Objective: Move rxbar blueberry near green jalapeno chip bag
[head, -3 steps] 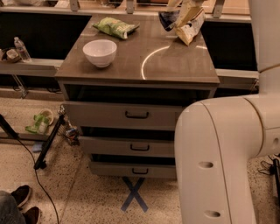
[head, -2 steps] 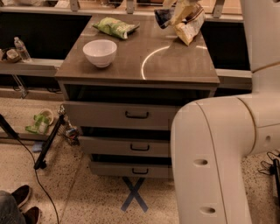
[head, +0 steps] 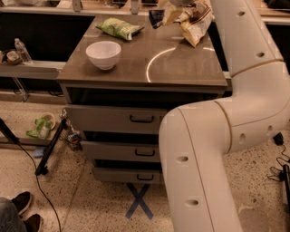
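Jaws: clamped on the rxbar blueberry (head: 156,18), as far as the camera view shows; the dark bar hangs tilted at their tip, off the tabletop.
Gripper (head: 168,10): at the far edge of the table (head: 181,68), a little right of centre, its upper part cut off by the top of the frame.
Arm (head: 253,90): rises from the near right, bends, and reaches along the table's right side to the far edge.
Rxbar blueberry: in the air at the far edge, just left of the tan chip bag (head: 195,25) and to the right of the green one.
Green jalapeno chip bag (head: 120,28): lying at the far left of the tabletop, with a bare gap between it and the bar.
White bowl (head: 103,54): on the left, nearer than the green bag, out of the bar's line.
Done, by my judgement: the bar is grasped and lifted.
Left to do: carry it left across the gap, lower it just beside the green bag, let go.
Risk: the green bag is crumpled and light, so a close set-down could nudge it.
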